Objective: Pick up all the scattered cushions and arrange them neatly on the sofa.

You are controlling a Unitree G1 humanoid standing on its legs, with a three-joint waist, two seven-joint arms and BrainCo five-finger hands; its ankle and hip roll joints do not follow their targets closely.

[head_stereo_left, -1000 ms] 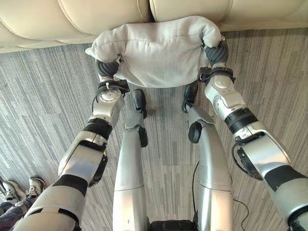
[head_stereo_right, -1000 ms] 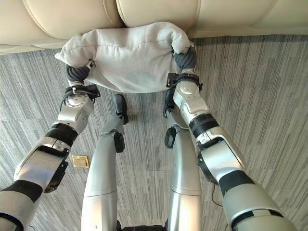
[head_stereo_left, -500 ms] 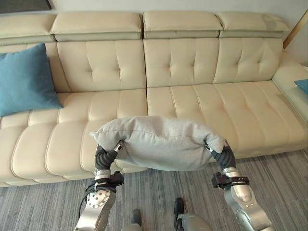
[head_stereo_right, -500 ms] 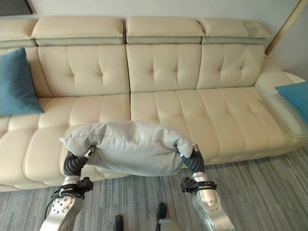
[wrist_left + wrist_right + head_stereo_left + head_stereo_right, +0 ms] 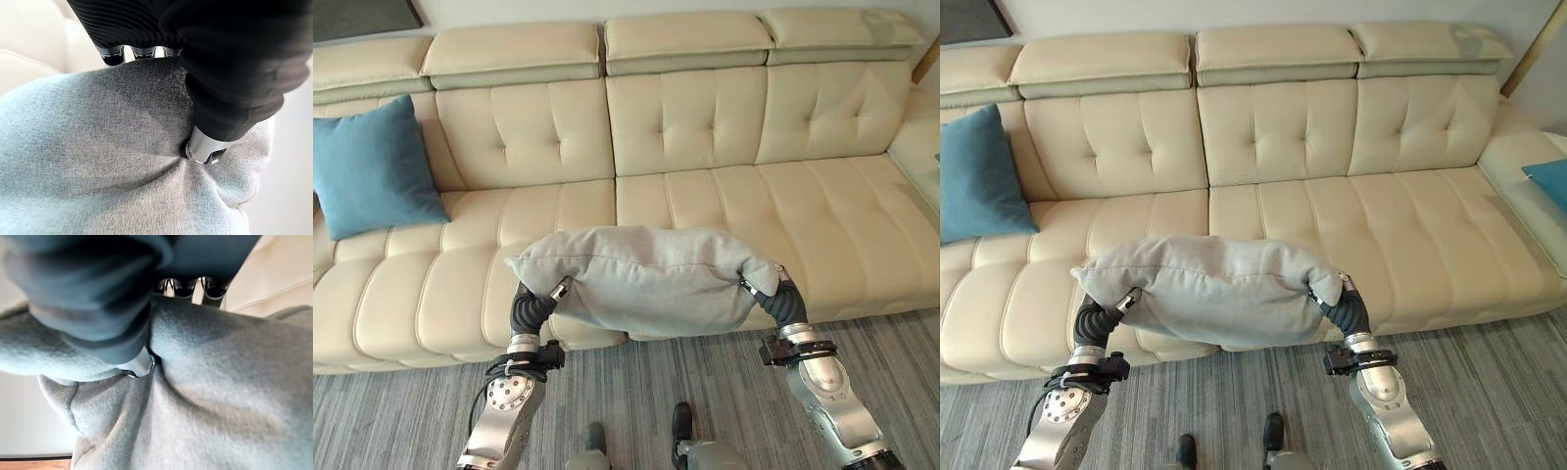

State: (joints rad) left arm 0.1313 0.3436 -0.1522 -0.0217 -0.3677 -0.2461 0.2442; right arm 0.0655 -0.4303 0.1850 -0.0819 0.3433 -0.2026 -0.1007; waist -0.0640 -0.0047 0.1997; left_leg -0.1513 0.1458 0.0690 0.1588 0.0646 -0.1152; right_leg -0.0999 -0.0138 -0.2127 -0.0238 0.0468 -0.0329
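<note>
Sofa (image 5: 705, 211): cream, tufted, spans the head views; a second ago the head views looked down at the carpet (image 5: 401, 431) and only the sofa's front edge showed, half a second ago the whole seat and backrest had come into frame, so the camera has tilted up; the things themselves have not jumped.

Grey cushion (image 5: 646, 279): carried across the front edge of the seat, near its middle seam, not yet resting on it; it sits slightly higher against the seat than half a second ago.

Blue cushion (image 5: 372, 166): leaning on the backrest at the sofa's left end; a second blue one (image 5: 1549, 181) lies at the right end.

Left hand (image 5: 205, 147): thumb dug into the grey cushion's end, fingers curled over the top; pinching it.

Right hand (image 5: 139, 363): same clamp on the opposite end.

Judgement: pick-up done, carry nearly done; placing on the seat remains.
</note>
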